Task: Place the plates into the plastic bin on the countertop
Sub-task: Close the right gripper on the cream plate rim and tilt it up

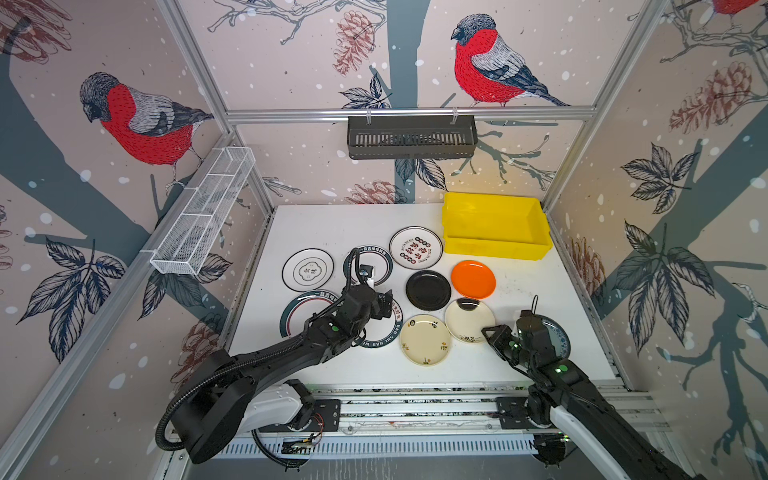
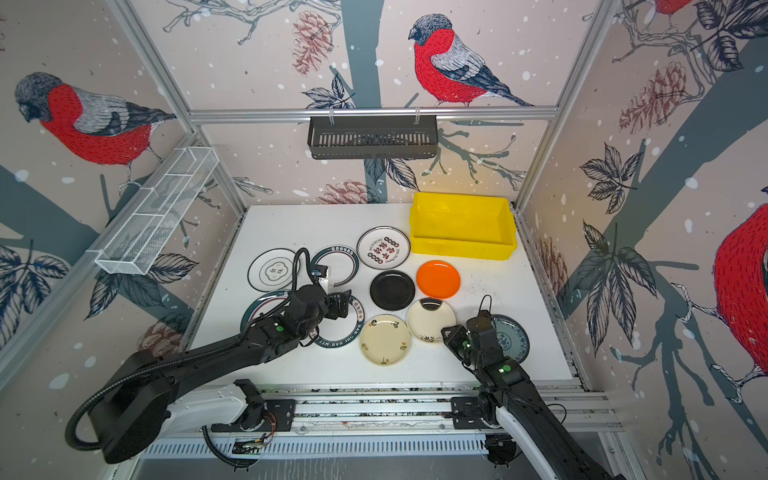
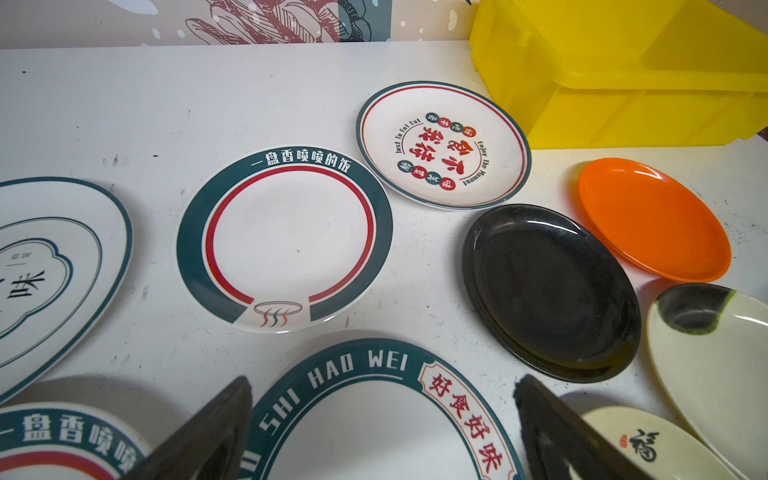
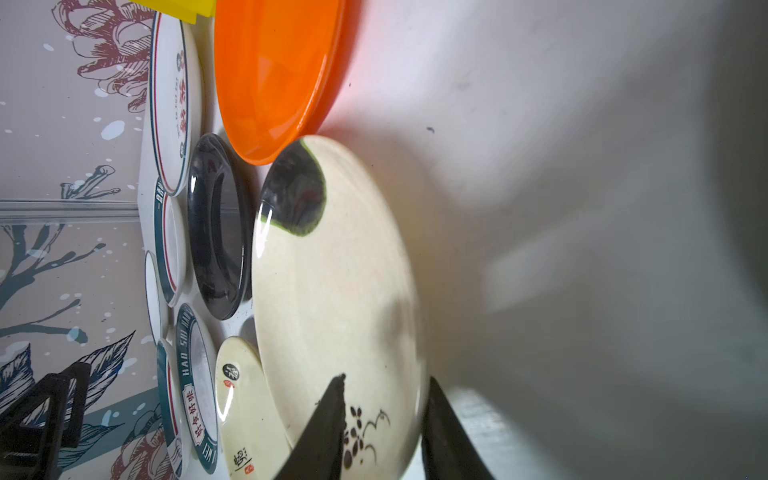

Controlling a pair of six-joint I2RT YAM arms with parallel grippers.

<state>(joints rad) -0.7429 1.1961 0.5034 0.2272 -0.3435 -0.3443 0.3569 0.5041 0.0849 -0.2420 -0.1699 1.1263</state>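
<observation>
Nearest me, the right gripper (image 4: 386, 378) straddles the rim of the cream plate (image 4: 332, 291), well short of the bin (image 1: 494, 249); whether it's clamped, I can't tell. The left gripper (image 3: 384, 379) hangs wide open over a green-rimmed plate (image 3: 353, 365). Other plates (image 1: 428, 289) lie on the countertop (image 1: 332, 224), the orange plate (image 1: 473, 279) just before the bin.

The left arm (image 1: 270, 361) reaches from the near-left base towards the middle of the scene, its elbow bent and its forearm sloping up to the wrist. The left gripper (image 1: 383, 304) points far and right and hangs above the surface. Its fingers (image 3: 208, 432) are spread wide with nothing between them.

The right arm (image 1: 582, 395) rises from the near-right base and leans far and left, its wrist rolled onto its side. The right gripper (image 4: 384, 415) is low. One finger lies over the near rim of the cream plate (image 4: 332, 291) and one under it. The jaws stand partly apart, and whether they pinch the rim cannot be told.
</observation>
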